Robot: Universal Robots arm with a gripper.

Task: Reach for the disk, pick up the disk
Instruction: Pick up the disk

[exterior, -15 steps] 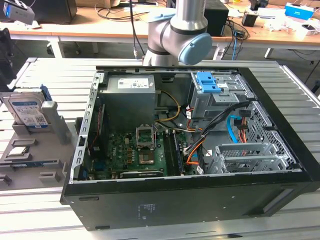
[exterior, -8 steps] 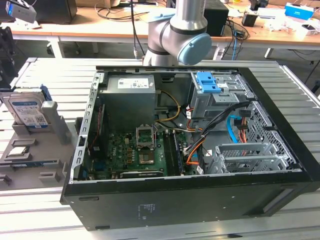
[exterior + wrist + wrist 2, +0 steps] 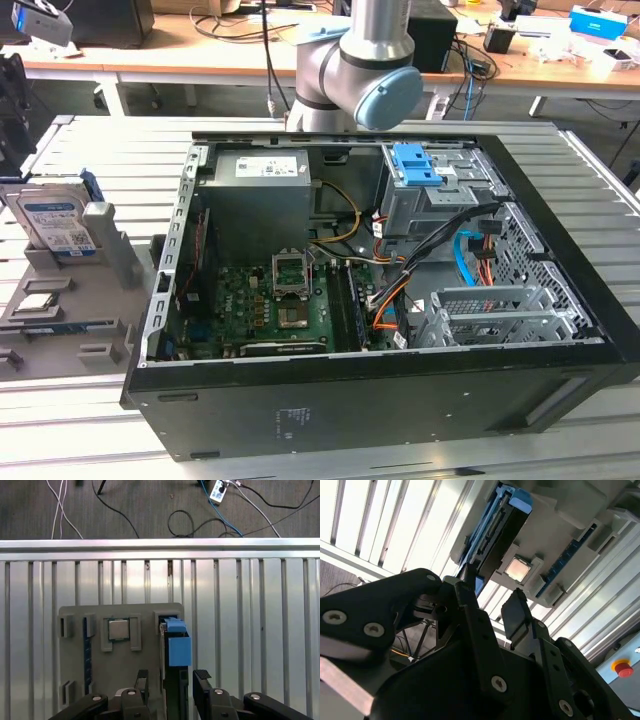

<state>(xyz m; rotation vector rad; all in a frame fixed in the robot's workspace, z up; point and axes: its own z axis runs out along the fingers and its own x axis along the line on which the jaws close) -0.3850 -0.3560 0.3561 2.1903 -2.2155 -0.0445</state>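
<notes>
The jaws stand wide open, empty, short of the disk (image 3: pixel 177 647).

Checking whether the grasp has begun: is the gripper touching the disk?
Apart. The exterior view shows the disk standing bare in its grey holder; the open gripper hangs above it.

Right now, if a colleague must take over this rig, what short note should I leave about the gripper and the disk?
Gripper: open and holding nothing. It is lined up with the disk and not touching it.
Disk: stands on edge in its slot in the grey holder, next to the square chip. In the exterior view the holder lies to the left of the open computer case.
Done: gripper brought in line with the disk.
Left: the disk is not yet gripped or lifted.
</notes>
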